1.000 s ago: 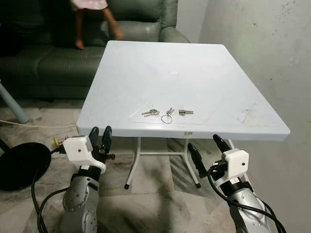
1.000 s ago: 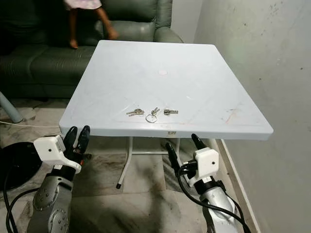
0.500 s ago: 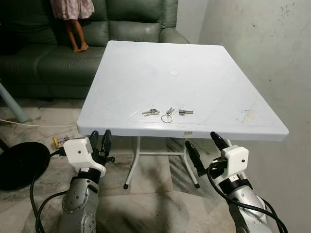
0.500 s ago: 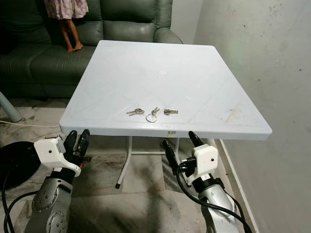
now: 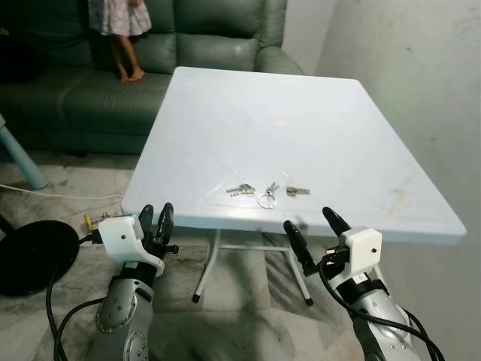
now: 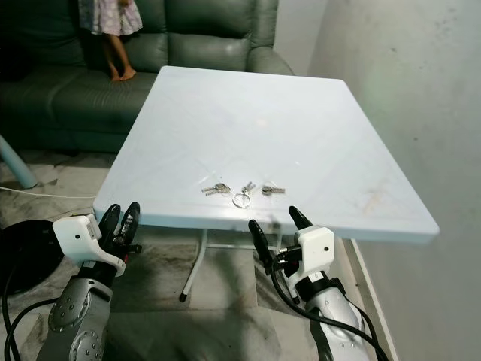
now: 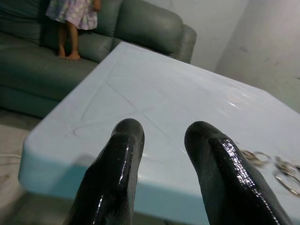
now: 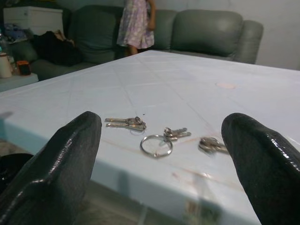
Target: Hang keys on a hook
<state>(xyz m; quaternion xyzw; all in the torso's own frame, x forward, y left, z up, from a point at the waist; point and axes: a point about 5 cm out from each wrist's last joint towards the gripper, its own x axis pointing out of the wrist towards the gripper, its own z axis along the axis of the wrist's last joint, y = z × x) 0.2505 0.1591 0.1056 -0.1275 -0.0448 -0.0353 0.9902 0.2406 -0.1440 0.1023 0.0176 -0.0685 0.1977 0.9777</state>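
1. The keys [image 5: 267, 192] lie flat on the desk [image 5: 301, 128] near its front edge: a pair on one side, a ring with a key in the middle, a small bunch on the other.
2. Compared with a second ago, the whole scene has shifted and the front edge of the desk sits closer under the camera. The keys keep their layout, so the robot has moved, not the keys.
3. The right hand [image 5: 310, 232] has risen to the desk edge, just in front of the keys, with its fingers wide apart. In the right wrist view the ring [image 8: 156, 145] lies between the two fingertips.
4. The left hand [image 5: 155, 222] is held low at the front left corner of the desk, its fingers close together with a narrow gap, holding nothing.
5. Judgement: the approach is nearly done and the pick-up is not yet begun. No hook can be made out.
6. The desk is a white plastic folding type, bare apart from the keys.
7. A green sofa [image 5: 188, 45] stands behind the desk, with a person [image 5: 120, 30] standing on it. A plain wall runs along the right.
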